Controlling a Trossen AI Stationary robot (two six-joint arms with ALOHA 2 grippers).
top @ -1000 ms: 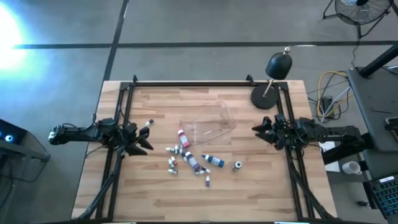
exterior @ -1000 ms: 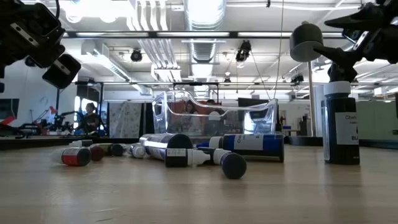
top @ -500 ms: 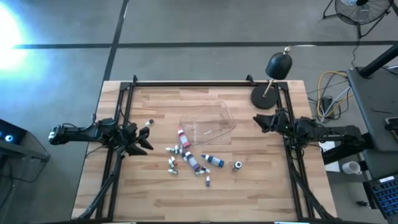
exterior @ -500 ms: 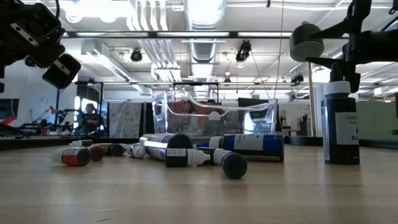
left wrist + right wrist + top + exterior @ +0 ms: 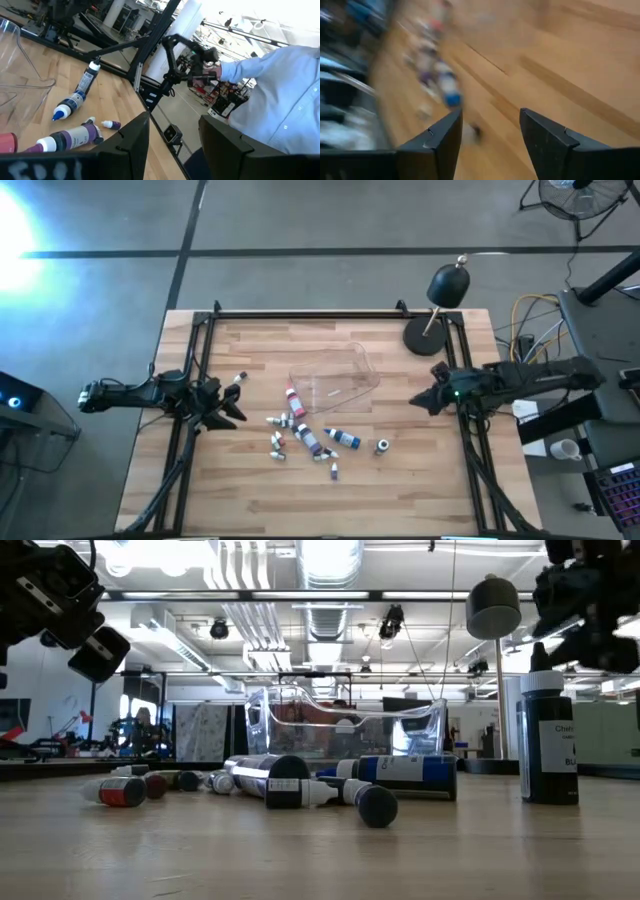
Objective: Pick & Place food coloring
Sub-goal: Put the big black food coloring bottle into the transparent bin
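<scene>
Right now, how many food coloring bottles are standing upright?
1: the dark bottle, alone, right of the lying bottles in the high view. Another could be hidden among them.

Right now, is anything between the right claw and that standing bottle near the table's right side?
Nothing visible. The right claw hangs open above bare wood near the table's right edge, and only open tabletop lies between it and the upright bottle.

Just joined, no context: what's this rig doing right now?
Nothing is held yet. The food coloring bottles lie scattered on the table beside the clear tray, which looks empty. The right claw is open, over the table's right edge. The left claw waits open at the left edge.
</scene>
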